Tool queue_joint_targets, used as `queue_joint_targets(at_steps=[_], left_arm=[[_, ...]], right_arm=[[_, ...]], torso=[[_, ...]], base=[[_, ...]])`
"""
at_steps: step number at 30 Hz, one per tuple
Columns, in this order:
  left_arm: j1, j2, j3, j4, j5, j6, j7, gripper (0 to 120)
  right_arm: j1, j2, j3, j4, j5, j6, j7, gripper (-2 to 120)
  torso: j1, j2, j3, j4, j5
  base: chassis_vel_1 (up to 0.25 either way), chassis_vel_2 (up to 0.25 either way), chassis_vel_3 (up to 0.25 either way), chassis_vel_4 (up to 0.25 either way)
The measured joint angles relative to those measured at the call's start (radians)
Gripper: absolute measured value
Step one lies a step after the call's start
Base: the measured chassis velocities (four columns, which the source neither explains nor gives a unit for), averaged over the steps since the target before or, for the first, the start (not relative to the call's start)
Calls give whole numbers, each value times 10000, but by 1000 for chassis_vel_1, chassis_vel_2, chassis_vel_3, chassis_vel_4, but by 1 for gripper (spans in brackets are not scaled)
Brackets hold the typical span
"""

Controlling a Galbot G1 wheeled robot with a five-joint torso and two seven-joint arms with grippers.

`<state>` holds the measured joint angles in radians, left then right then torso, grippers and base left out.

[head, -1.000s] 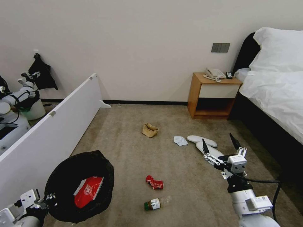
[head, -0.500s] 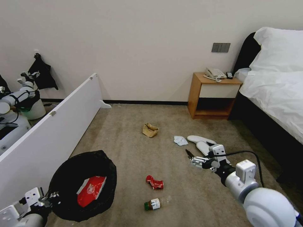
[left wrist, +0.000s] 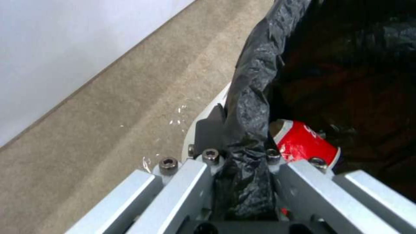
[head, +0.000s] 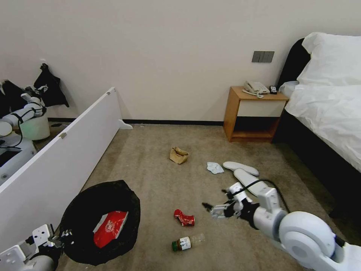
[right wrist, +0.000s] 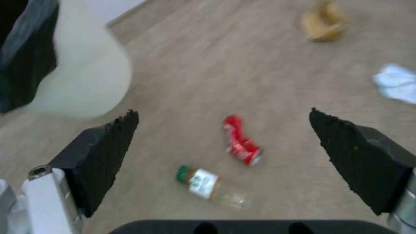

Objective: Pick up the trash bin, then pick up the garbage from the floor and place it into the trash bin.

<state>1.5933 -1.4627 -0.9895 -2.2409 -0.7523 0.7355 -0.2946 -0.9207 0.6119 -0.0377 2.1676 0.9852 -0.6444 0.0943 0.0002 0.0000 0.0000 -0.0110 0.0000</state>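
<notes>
At the far left a long white board leans along the floor, walling off that side. Just beside its near end the left gripper pinches the rim of the trash bin — in the left wrist view the fingers press the black bag against the white wall of the bin. A red-and-white snack packet lies inside.

On the open carpet to the right of the bin lie the crushed red can and, nearer the robot, the green-capped bottle, close together but apart. Farther back sit the brown paper bag, a crumpled tissue and two white slippers side by side. Nothing lies between the can and the bin.

The right gripper hangs just right of the can, its jaws spread wide; the right wrist view looks down between the two black pads at the can and bottle.

A wooden nightstand and a bed stand well off at the right.

A second ago this gripper was up near the slippers, pointing upward — it has since swung left and down toward the can. The bin has edged slightly right.
</notes>
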Motion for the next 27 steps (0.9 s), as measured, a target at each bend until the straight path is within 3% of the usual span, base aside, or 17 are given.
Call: queue_joint_targets(at_steps=[4,11,20,27], left_arm=[[0,-95,-52,3,54,0,11,2],[35,-184,-222,11,106,-1,39,2],[70,-183,-432,1,63,0,64,2],[54,-183,-445,72,59,0,81,2]], right_arm=[[1146,184,-1407,-864,-707,3,-1232,100],[2803,1034,-3547,-2206,-2249,409,-2328,100],[3431,1506,-4976,-3454,-4395,1634,-3360,100],[3315,1531,-5216,-4024,-5138,2241,-3631,100]], torso=[[0,0,0,-3,-1],[0,0,0,1,0],[0,0,0,-1,-1],[0,0,0,-2,-1]], base=[[0,0,0,0],[0,0,0,0],[0,0,0,0],[0,0,0,0]])
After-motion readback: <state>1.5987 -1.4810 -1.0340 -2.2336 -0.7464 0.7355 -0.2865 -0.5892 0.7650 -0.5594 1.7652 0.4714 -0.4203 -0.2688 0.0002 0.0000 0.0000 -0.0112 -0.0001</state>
